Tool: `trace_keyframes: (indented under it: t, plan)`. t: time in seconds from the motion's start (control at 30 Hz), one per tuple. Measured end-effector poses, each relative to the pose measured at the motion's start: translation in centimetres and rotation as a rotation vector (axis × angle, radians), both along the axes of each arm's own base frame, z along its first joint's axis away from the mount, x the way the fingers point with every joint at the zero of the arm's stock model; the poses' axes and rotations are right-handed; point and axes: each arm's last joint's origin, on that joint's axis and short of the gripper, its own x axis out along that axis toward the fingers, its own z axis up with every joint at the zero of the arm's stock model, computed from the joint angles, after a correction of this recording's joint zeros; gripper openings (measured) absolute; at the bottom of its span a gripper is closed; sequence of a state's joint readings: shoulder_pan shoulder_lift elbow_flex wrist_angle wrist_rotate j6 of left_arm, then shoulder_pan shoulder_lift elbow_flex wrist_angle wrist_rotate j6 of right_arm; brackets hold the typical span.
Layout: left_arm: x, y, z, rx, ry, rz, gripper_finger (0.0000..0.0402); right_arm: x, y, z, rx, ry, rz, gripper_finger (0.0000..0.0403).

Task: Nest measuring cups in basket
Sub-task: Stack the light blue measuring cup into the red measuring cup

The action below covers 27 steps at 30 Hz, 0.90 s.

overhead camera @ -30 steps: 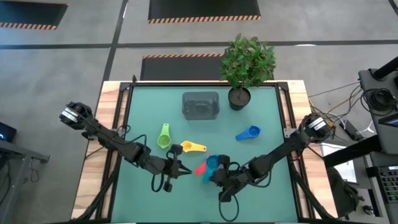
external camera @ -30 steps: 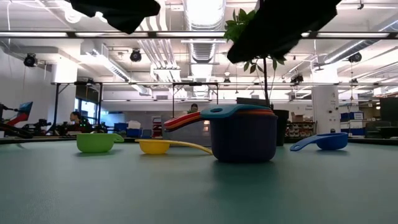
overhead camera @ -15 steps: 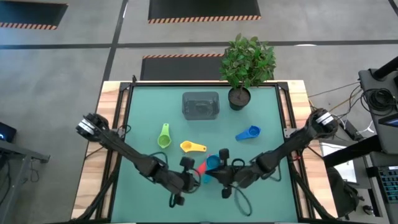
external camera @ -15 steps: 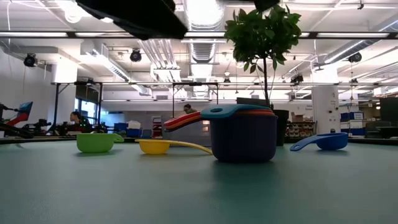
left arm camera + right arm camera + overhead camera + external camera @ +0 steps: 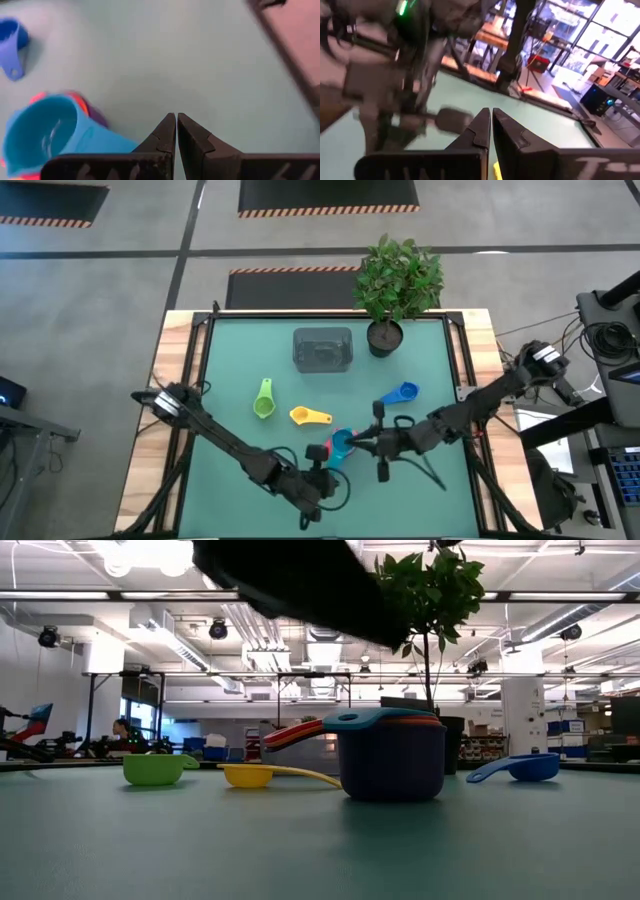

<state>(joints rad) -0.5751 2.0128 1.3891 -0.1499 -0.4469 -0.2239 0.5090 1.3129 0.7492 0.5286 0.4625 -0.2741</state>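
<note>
A nested stack of measuring cups [image 5: 336,446] stands on the green mat: a dark purple cup [image 5: 392,762] outermost, a light blue one [image 5: 40,135] on top, red and orange handles sticking out. A green cup [image 5: 263,402], a yellow cup [image 5: 308,416] and a blue cup [image 5: 400,393] lie apart on their bases. The grey basket [image 5: 322,348] stands at the far middle. My left gripper [image 5: 330,468] hovers shut beside the stack's near side, above the mat. My right gripper [image 5: 352,443] is shut, pointing level above the stack's right side.
A leafy plant in a dark pot [image 5: 384,336] stands right of the basket at the far edge. The left arm [image 5: 290,580] reaches in from the left to the stack's near side. The mat's raised dark frame [image 5: 200,380] borders the work area; bare mat lies at the near left.
My left gripper has swung toward the table's right and near edge and sunk a little, coming in beside the stack. My right gripper has risen toward the far edge and tipped up to level, rolling as it went. Both stayed shut. The cups have not moved.
</note>
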Motion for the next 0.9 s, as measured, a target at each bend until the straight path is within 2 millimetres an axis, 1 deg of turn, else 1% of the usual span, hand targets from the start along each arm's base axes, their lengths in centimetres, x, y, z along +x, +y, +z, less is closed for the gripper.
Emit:
trace_keyframes:
  t: [0.13, 0.2, 0.43, 0.63, 0.7, 0.9]
  plan:
    - [0.4, -0.2, -0.9, 0.010, 0.025, 0.047, 0.0000, -1.4, -0.6, 0.9, 0.016, -0.041, 0.006, 0.0009]
    - [0.7, -0.2, -1.0, 0.011, 0.009, 0.070, 0.0000, -2.2, -1.0, 0.8, 0.015, -0.039, 0.006, 0.0009]
    - [0.4, 0.6, -2.0, 0.048, -0.005, 0.166, 0.0000, -3.8, -2.0, 0.6, 0.031, -0.052, 0.001, 0.0009]
    - [0.2, 0.7, -2.6, 0.044, -0.009, 0.169, 0.0000, -4.5, -2.4, 0.5, 0.049, -0.063, -0.004, 0.0009]
    - [0.2, 0.7, -2.6, 0.048, -0.013, 0.166, 0.0000, -4.8, -2.5, 0.2, 0.043, -0.052, -0.005, 0.0009]
    - [0.2, 0.9, -2.9, 0.061, -0.001, 0.170, 0.0000, -5.1, -2.7, 0.1, 0.061, -0.060, -0.006, 0.0009]
